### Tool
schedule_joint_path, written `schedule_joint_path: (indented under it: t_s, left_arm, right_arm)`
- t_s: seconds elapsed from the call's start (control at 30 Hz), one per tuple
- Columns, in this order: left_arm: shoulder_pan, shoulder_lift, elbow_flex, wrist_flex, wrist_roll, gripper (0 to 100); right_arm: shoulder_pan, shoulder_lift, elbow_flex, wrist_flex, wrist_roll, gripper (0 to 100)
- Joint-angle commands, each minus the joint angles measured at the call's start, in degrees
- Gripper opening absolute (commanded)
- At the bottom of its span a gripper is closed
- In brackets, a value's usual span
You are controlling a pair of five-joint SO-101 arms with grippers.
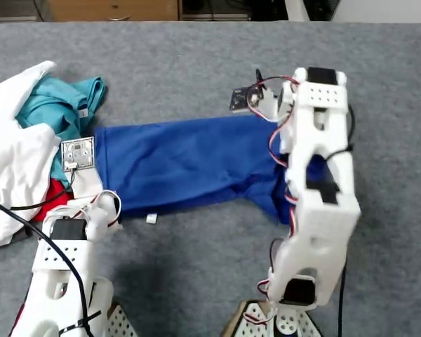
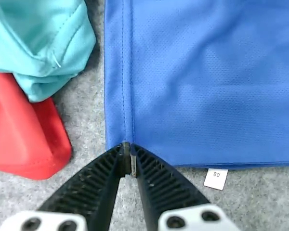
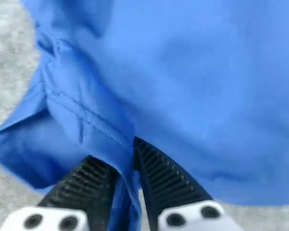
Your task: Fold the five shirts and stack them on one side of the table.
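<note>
A blue shirt (image 1: 186,161) lies stretched across the middle of the grey table. My left gripper (image 2: 130,161) is shut on the shirt's hem corner at its left end, and the blue shirt (image 2: 207,82) spreads away from the jaws. A small white tag (image 2: 216,178) sticks out under the near hem. My right gripper (image 3: 127,166) is shut on a bunched fold of the blue shirt (image 3: 183,82) at its right end, under the white right arm (image 1: 316,182).
A pile of shirts sits at the left edge: a white shirt (image 1: 14,154), a teal shirt (image 1: 63,105) and a red shirt (image 1: 52,193). The teal shirt (image 2: 38,43) and red shirt (image 2: 24,130) lie close beside my left gripper. Bare grey table (image 1: 196,63) lies beyond.
</note>
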Motion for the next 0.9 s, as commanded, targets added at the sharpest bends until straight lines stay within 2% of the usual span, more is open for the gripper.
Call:
schedule_joint_path:
  t_s: [0.0,0.13,0.27,0.53,0.8,0.87]
  left_arm:
    - [0.6,-0.8,-0.4,-0.8,-0.4,2]
    - [0.8,-0.7,-0.3,-0.8,-0.4,2]
    - [0.8,-0.7,-0.3,-0.8,-0.4,2]
    - [0.9,-0.6,-0.3,-0.8,-0.4,2]
    - [0.9,-0.6,-0.3,-0.9,-0.4,2]
    - [0.9,-0.6,-0.3,-0.9,-0.4,2]
  right_arm:
    - [-1.0,8.0,-15.4,2.7,0.4,0.5]
    - [-1.4,15.0,-26.1,4.6,0.4,0.8]
    - [-1.5,16.8,-29.0,4.7,0.3,1.7]
    - [-0.9,10.5,-28.8,4.9,-1.0,28.1]
    - [-1.0,-3.1,-15.3,4.9,-1.0,28.7]
    - [-0.7,-8.7,-8.4,4.9,-0.7,22.9]
